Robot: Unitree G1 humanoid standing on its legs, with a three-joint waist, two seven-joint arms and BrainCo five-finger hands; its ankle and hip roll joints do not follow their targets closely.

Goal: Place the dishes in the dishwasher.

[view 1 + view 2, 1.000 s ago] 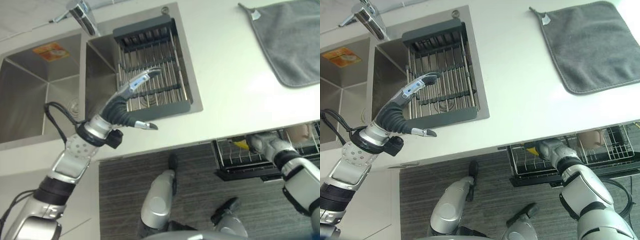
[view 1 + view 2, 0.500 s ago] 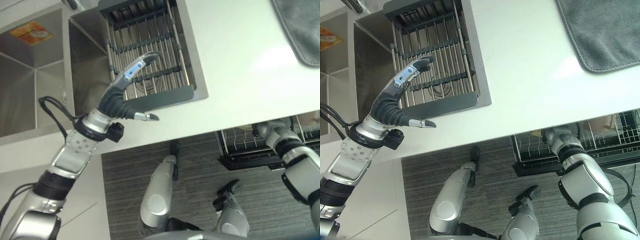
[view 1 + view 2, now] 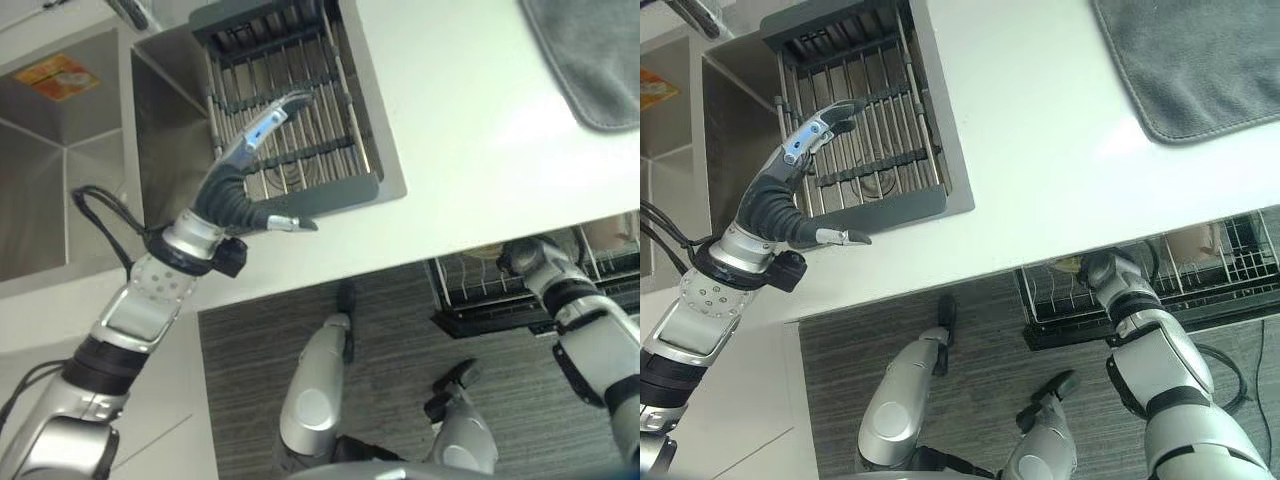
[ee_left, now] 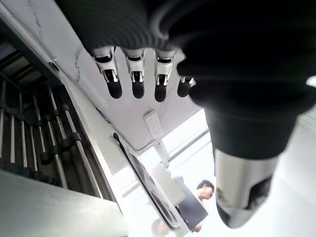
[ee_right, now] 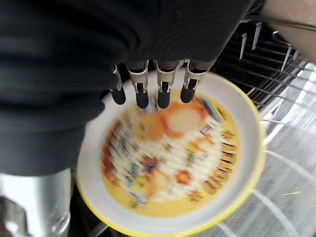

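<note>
A round plate [image 5: 173, 158] with a yellow rim and a colourful print sits at my open right hand [image 5: 158, 84]. The fingers and thumb [image 5: 34, 197] are spread in front of it, and it rests in the wire dishwasher rack [image 5: 276, 64]. In the eye views my right wrist [image 3: 525, 258] reaches under the counter edge into that rack [image 3: 1200, 270], and the hand is hidden there. My left hand [image 3: 240, 195] is raised over the front of the dark sink rack [image 3: 290, 110], fingers straight, thumb out, holding nothing.
A grey towel [image 3: 1190, 60] lies on the white counter [image 3: 470, 130] at the far right. A steel sink basin [image 3: 60, 180] and a faucet [image 3: 125, 10] lie left of the sink rack. A person [image 4: 197, 197] stands far off in the left wrist view.
The head camera has shifted, so the whole scene has slid. My left hand keeps its open pose over the sink rack. My right arm stays at the dishwasher rack.
</note>
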